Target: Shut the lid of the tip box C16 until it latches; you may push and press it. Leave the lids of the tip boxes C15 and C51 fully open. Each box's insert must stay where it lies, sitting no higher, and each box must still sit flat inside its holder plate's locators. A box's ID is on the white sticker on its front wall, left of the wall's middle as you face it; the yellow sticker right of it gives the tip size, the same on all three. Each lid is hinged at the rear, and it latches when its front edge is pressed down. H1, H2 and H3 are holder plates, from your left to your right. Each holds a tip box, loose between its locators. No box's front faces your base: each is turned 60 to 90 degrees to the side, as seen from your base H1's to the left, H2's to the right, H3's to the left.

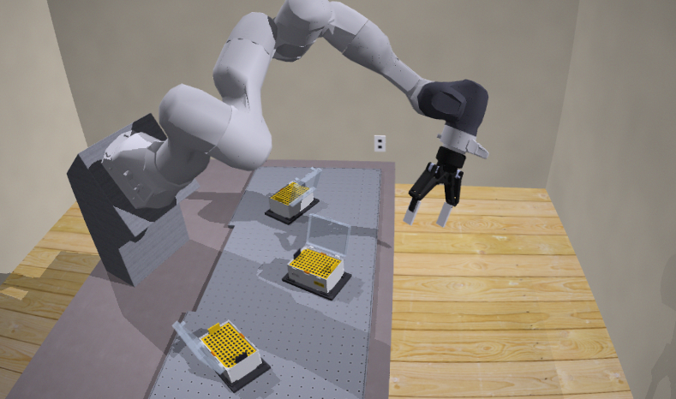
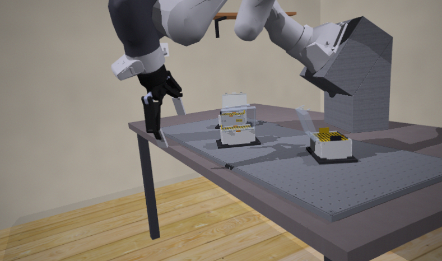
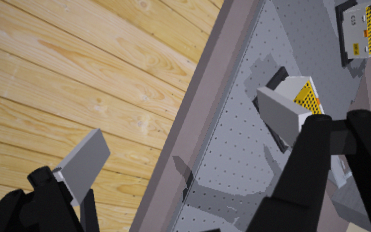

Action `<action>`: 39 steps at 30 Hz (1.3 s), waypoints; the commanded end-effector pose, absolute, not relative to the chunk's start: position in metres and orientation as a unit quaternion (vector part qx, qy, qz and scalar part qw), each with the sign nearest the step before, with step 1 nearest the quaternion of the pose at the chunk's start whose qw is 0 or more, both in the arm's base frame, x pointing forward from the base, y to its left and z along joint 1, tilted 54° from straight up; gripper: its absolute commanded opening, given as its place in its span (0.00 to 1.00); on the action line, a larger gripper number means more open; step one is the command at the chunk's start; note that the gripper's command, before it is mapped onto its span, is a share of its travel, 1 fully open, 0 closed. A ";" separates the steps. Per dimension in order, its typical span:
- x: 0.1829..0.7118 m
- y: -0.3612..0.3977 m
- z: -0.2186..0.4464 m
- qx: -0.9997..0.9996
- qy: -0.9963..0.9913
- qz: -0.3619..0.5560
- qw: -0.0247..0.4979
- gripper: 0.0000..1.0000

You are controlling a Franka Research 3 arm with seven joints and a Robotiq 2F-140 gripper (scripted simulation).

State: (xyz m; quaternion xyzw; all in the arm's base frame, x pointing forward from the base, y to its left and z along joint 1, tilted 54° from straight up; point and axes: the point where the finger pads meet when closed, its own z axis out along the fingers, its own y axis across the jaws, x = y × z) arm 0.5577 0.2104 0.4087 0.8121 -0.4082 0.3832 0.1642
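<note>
Tip boxes all open-lidded

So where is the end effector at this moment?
In the top view the open end effector hangs over the wooden floor, just off the table's right edge, right of the rear tip box.

High top view, low side exterior, close wrist view; shared table.

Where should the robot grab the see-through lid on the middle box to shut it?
The lid stands nearly upright, hinged low at the middle box's rear, so its free top edge is likely best, with the open gripper coming down from above.
</note>
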 end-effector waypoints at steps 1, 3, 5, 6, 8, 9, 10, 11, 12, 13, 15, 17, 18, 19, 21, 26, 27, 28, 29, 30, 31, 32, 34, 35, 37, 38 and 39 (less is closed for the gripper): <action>0.549 0.226 0.398 0.803 -0.409 0.400 0.169 1.00; 0.546 0.234 0.394 0.803 -0.409 0.400 0.169 1.00; 0.542 0.242 0.390 0.803 -0.409 0.400 0.169 1.00; 0.542 0.242 0.390 0.803 -0.409 0.400 0.169 1.00; 0.540 0.247 0.388 0.803 -0.409 0.400 0.169 1.00; 0.538 0.251 0.386 0.803 -0.409 0.400 0.169 1.00; 0.536 0.255 0.384 0.803 -0.409 0.400 0.169 1.00; 0.534 0.259 0.382 0.803 -0.409 0.400 0.169 1.00; 0.532 0.263 0.380 0.803 -0.409 0.400 0.169 1.00; 0.532 0.263 0.380 0.803 -0.409 0.400 0.169 1.00; 0.528 0.271 0.375 0.797 -0.392 0.424 0.180 1.00; 0.523 0.279 0.371 0.797 -0.392 0.424 0.180 1.00; 0.521 0.283 0.368 0.797 -0.392 0.424 0.180 1.00; 0.519 0.287 0.366 0.797 -0.392 0.424 0.180 1.00; 0.514 0.294 0.362 0.797 -0.392 0.424 0.180 1.00; 0.507 0.305 0.355 0.793 -0.383 0.437 0.184 1.00; 0.505 0.309 0.352 0.789 -0.374 0.449 0.188 1.00; 0.502 0.313 0.350 0.789 -0.374 0.449 0.188 1.00; 0.500 0.316 0.347 0.789 -0.374 0.449 0.188 1.00; 0.497 0.320 0.345 0.789 -0.374 0.449 0.188 1.00; 0.495 0.323 0.342 0.789 -0.374 0.449 0.188 1.00; 0.492 0.327 0.340 0.789 -0.374 0.449 0.188 1.00; 0.487 0.334 0.335 0.789 -0.374 0.449 0.188 1.00; 0.484 0.337 0.332 0.789 -0.374 0.449 0.188 1.00; 0.481 0.342 0.329 0.789 -0.374 0.449 0.188 1.00; 0.478 0.345 0.327 0.785 -0.366 0.463 0.191 1.00; 0.476 0.348 0.324 0.780 -0.357 0.476 0.194 1.00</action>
